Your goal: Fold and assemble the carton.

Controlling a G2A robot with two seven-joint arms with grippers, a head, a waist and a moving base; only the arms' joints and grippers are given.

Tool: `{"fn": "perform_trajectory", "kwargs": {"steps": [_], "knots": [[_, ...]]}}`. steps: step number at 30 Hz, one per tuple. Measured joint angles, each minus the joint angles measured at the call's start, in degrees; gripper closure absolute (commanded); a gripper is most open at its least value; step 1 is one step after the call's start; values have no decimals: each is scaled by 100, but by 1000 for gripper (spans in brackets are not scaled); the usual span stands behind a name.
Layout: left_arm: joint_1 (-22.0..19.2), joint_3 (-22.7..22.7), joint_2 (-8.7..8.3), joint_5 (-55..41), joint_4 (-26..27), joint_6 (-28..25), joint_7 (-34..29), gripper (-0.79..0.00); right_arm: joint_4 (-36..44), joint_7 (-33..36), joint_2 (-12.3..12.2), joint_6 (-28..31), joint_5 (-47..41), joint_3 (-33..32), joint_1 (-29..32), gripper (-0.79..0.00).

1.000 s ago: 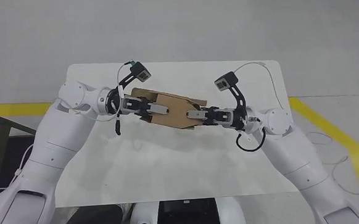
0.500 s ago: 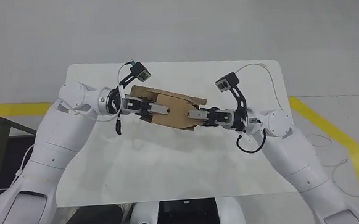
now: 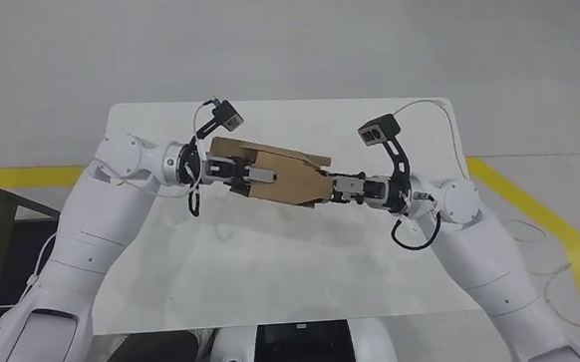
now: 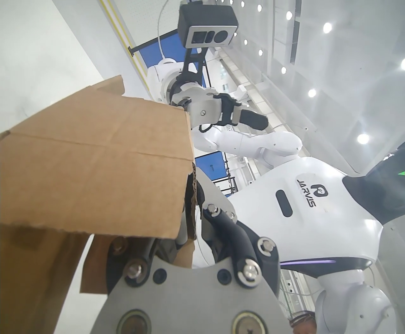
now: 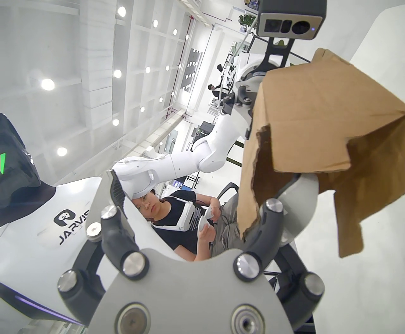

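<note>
Left pincer (image 3: pixel 262 173) is seen clamped on one end of the carton (image 3: pixel 285 178). A cardboard wall is pinched between its fingers. One silver finger (image 4: pixel 218 202) is pressed against the carton's edge, and the other is hidden behind a folded panel.

At the opposite end the right pincer (image 3: pixel 336 187) is held with its fingers spread wide. One ribbed finger (image 5: pixel 117 193) is left free in the air. The other is partly covered by a ragged-edged cardboard panel lying just beside it, so that the edge of this end sits inside the wide gap.

The carton is made of plain brown cardboard and is only partly folded. It is stretched lengthwise between the two arms and set at a slant over the far half of the white tabletop (image 3: pixel 276 272). Its underside does not touch the tabletop. A short flap (image 5: pixel 348 221) is seen hanging loose from the end nearest the right pincer. At the other end a larger panel is bent over above the left pincer.
</note>
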State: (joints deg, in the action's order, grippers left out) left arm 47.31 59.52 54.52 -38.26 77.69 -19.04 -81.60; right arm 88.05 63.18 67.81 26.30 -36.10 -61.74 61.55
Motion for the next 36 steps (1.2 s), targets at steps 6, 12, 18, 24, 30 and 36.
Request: {"fn": "perform_trajectory", "kwargs": {"steps": [6,12,18,24,30,36], "knots": [[11,-24,19,340,12,-82,227,0,137,183,-8,-97,-227,-51,34,-785],[21,-82,47,508,56,-97,323,0,183,225,17,-121,-251,19,-40,-785],[16,-143,77,589,112,-82,348,0,65,193,55,-122,-237,124,-135,-785],[-21,-208,112,556,118,-68,263,0,-89,155,85,-127,-209,184,-212,-785],[-45,-234,138,579,93,-79,248,0,-92,176,102,-109,-182,222,-221,-785],[-67,-173,148,461,-50,-94,181,0,-22,265,77,-75,-345,38,-144,-785]]}}
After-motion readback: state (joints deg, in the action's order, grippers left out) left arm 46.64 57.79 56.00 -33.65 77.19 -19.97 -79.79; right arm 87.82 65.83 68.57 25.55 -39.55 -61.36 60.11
